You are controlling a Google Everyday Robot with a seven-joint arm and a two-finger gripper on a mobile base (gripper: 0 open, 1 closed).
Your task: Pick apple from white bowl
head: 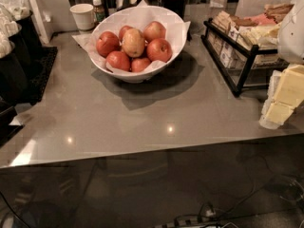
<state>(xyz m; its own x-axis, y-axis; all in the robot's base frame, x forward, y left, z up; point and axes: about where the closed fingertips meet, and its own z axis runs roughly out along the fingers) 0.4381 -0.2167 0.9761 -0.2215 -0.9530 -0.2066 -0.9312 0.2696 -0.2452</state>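
The large white bowl (pixel 174 47), lined with white paper, stands at the back middle of the grey counter (pixel 142 113). It holds several red apples; a paler yellow-red apple (pixel 134 42) lies on top in the middle. My gripper (pixel 279 107), pale yellow below a white arm (pixel 292 30), is at the right edge of the view. It hangs well above the counter, well to the right of the bowl and apart from it. It holds nothing that I can see.
A small white paper cup (pixel 83 16) and a small bottle (pixel 98 8) stand behind the bowl on the left. A black wire rack (pixel 240 56) of packets sits between bowl and gripper. Black containers (pixel 16 56) line the left side. The counter's front edge runs below.
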